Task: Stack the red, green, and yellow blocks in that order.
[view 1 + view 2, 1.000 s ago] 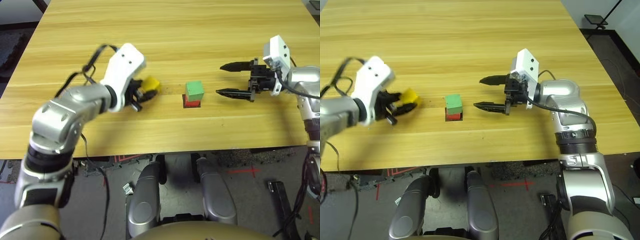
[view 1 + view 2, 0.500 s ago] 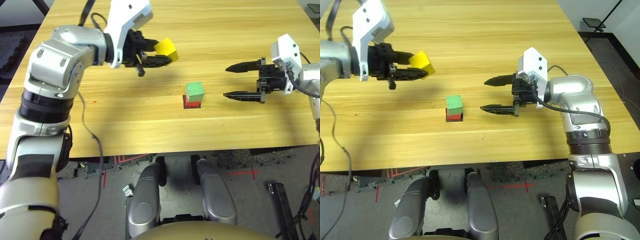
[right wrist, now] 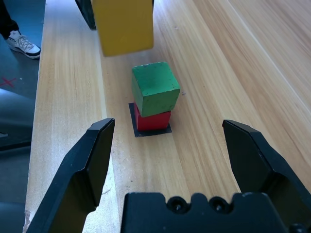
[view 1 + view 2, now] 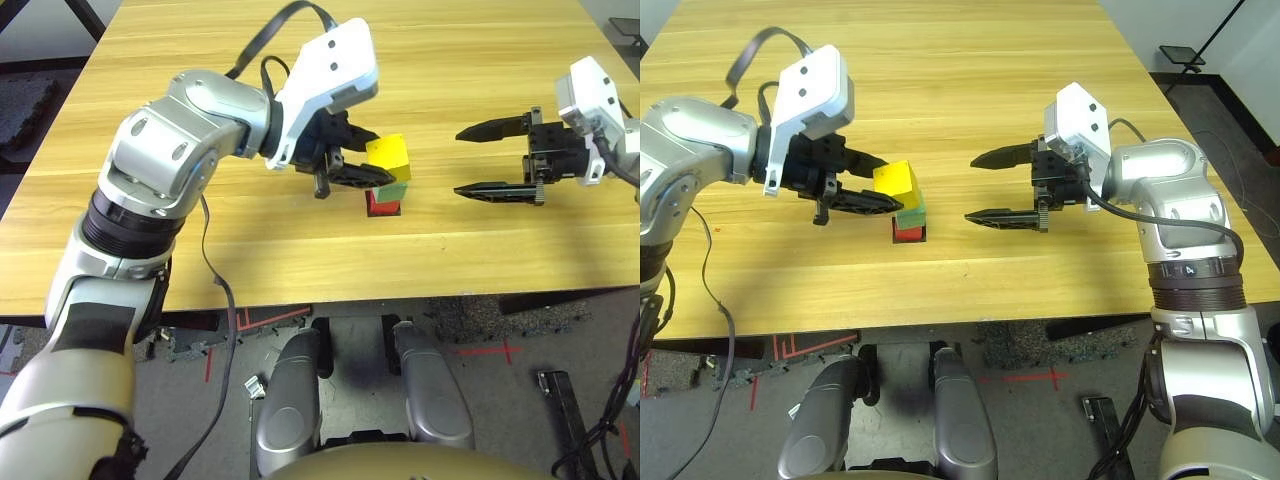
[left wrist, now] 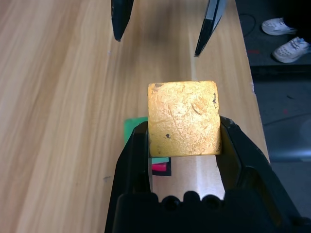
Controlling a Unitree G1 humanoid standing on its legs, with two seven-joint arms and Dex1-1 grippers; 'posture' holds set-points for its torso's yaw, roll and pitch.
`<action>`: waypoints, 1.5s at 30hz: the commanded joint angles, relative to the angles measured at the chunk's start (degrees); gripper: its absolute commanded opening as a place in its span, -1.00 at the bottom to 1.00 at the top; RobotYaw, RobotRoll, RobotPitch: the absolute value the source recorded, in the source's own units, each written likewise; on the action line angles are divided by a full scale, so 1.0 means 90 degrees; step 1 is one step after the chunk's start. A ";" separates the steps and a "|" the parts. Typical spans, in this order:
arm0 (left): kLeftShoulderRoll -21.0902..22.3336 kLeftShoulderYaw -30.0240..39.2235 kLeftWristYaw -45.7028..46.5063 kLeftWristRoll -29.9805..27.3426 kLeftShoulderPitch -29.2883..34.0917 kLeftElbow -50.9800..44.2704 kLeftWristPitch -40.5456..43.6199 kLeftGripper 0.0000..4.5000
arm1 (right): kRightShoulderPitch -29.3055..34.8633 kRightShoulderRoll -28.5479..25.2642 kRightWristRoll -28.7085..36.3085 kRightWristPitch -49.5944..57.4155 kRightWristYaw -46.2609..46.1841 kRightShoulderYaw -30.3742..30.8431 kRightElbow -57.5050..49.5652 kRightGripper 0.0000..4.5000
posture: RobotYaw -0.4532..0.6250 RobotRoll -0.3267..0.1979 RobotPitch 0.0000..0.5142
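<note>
Wood table [image 4: 200, 240]: left hand [image 4: 362, 172] pinching yellow block [image 4: 387, 157]; right hand [image 4: 487, 160] spread

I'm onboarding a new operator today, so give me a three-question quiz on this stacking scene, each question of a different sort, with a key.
1. True or false: the green block sits on the red block.
2. What does the left gripper hold: (a) nothing, (b) the yellow block, (c) the red block?
3. Fill in: the right gripper has its jaws ____.

Key: 1 true. 2 b; the block hangs above the stack, not yet set down. 3 open, beside the stack, above the table, touching no block.
</note>
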 commanded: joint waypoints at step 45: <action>-0.0496 -0.0740 -0.0220 0.1048 -0.0436 0.0697 -0.0110 -0.15 | 0.0344 0.0133 0.0166 0.0093 -0.0341 -0.0077 -0.0389 1.00 | 0.32 0.76 0.06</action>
